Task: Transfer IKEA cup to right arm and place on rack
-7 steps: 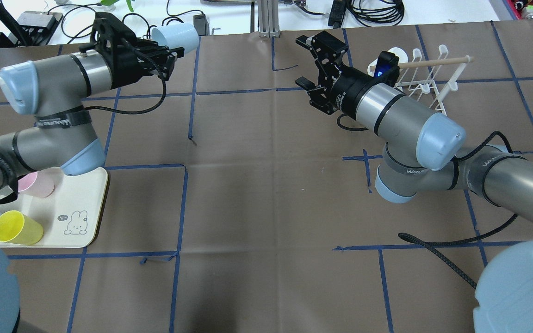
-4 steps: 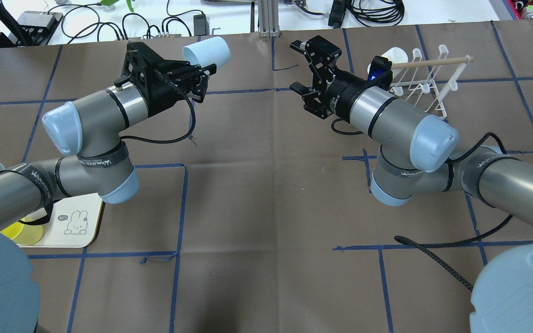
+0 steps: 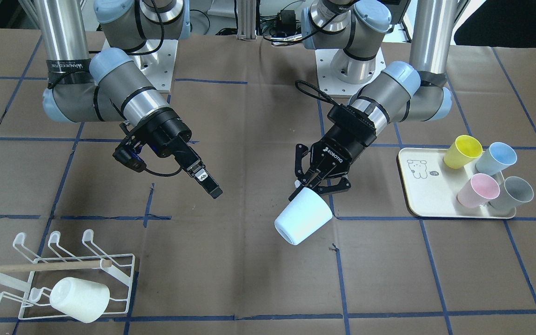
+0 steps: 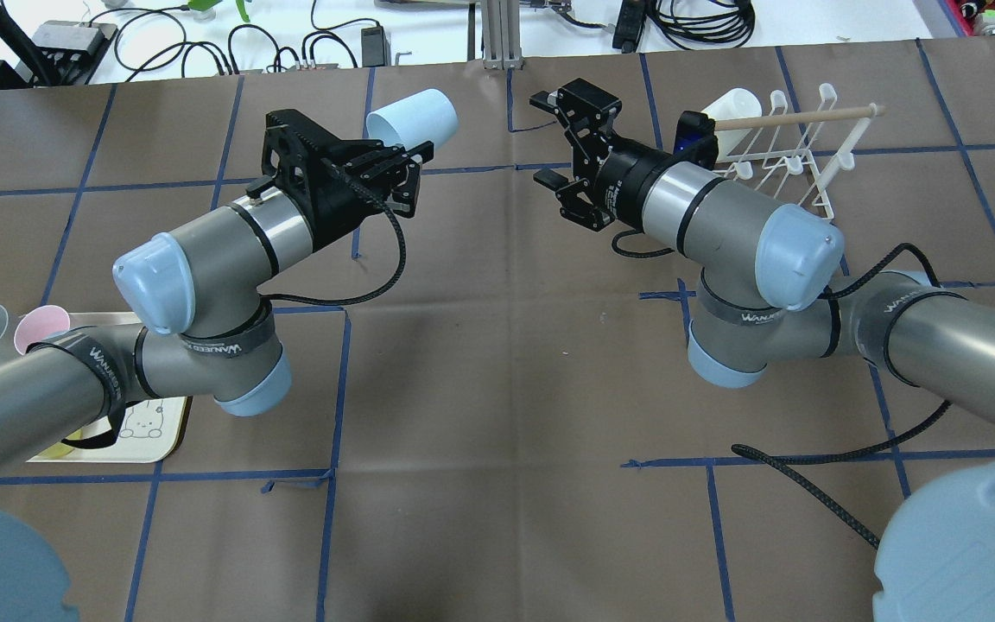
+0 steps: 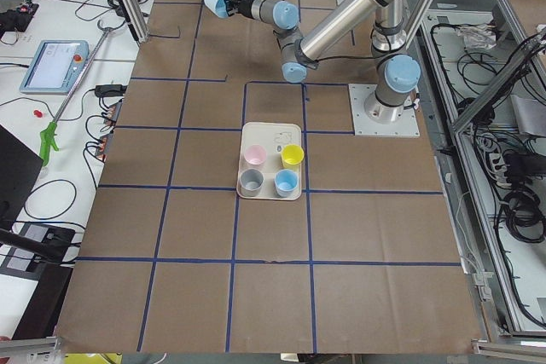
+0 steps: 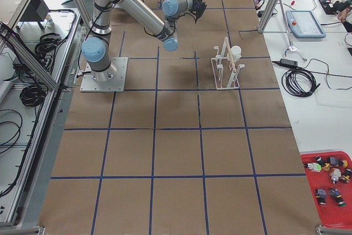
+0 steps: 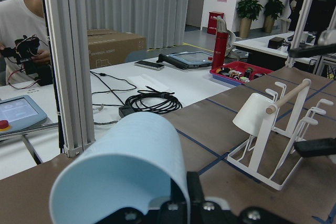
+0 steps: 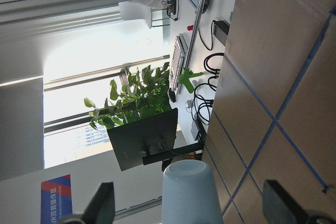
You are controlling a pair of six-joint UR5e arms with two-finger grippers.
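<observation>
My left gripper (image 4: pixel 402 164) is shut on the rim of a pale-blue IKEA cup (image 4: pixel 411 121) and holds it tilted above the table's far middle; the left gripper (image 3: pixel 312 181) and the cup (image 3: pixel 303 216) also show in the front view. The cup fills the lower left of the left wrist view (image 7: pixel 126 171). The right arm's gripper (image 4: pixel 549 142) is open and empty, a short gap to the cup's right, its jaws facing the cup. In the right wrist view the cup (image 8: pixel 191 192) sits between the spread fingertips (image 8: pixel 286 203), still at a distance. The white wire rack (image 4: pixel 795 147) stands to the right of the right gripper.
A white cup (image 3: pixel 79 298) hangs on the rack (image 3: pixel 63 279) below its wooden dowel. A cream tray (image 3: pixel 417 186) under the left arm holds yellow (image 3: pixel 462 151), blue (image 3: pixel 496 158), pink (image 3: pixel 478 190) and grey (image 3: pixel 512 193) cups. Blue tape lines cross the brown table cover.
My left arm has swung right towards the table's middle with the cup in its grip. My right gripper has shifted a little left towards it and stays open.
</observation>
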